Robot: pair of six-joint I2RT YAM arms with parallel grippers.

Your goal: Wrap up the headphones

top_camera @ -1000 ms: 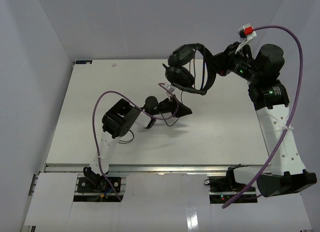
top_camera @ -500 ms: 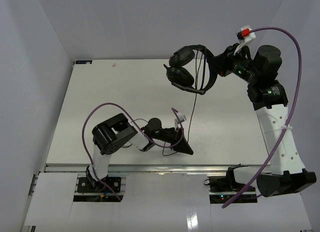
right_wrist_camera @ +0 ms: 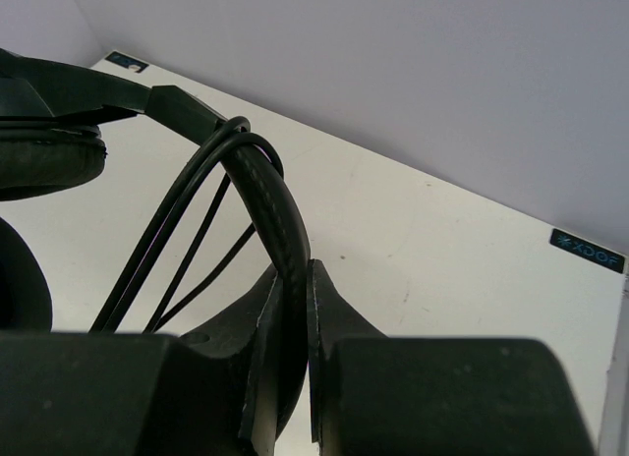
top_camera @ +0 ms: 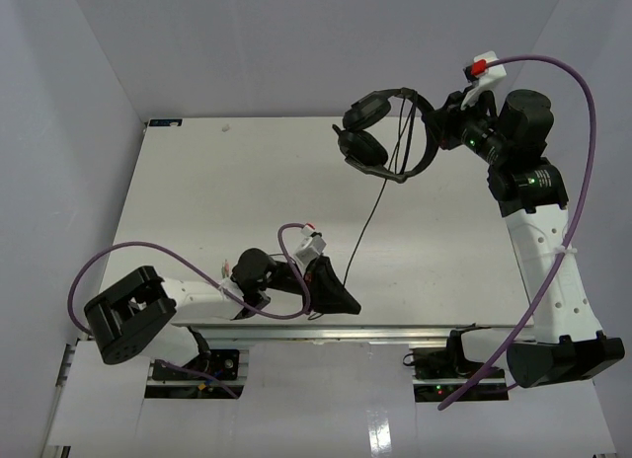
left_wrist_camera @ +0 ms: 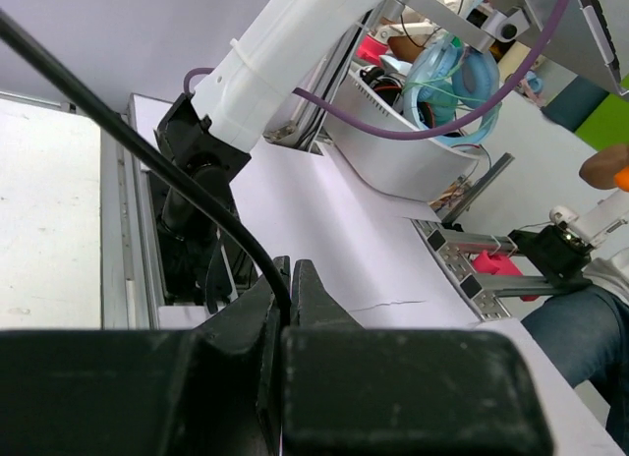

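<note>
- The headphones (top_camera: 380, 142) hang above the far right of the desk (top_camera: 197, 201), their headband clenched in the right hand (top_camera: 439, 130).
- Their cable (top_camera: 365, 221) runs down to the left hand (top_camera: 341, 298), which pinches it near the front edge.
- The left arm is raised and the right arm is raised higher.
</note>
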